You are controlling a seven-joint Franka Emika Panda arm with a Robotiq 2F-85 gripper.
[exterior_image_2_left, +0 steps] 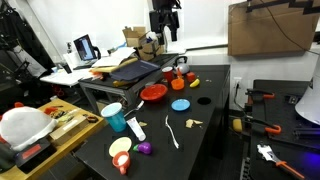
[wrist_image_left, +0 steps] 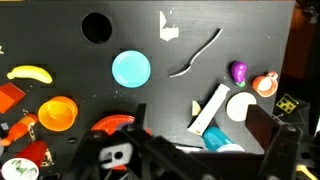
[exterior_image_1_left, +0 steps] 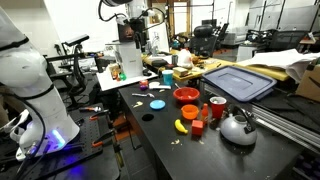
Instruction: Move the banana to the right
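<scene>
banana [exterior_image_1_left: 181, 126] flat on black table [exterior_image_1_left: 165, 150], just beside red block [exterior_image_1_left: 198, 127], near orange bowl [exterior_image_1_left: 186, 96] | gripper [exterior_image_2_left: 166, 36] high above table | it is fully open

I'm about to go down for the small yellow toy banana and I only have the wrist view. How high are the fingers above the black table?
Observer: In an exterior view the gripper hangs high above the black table, well clear of the small yellow toy banana.
Operator: Is anything close to the banana outside my frame?
Observer: Yes. In an exterior view a silver metal kettle stands on the far side of the small red block from the banana.
</scene>
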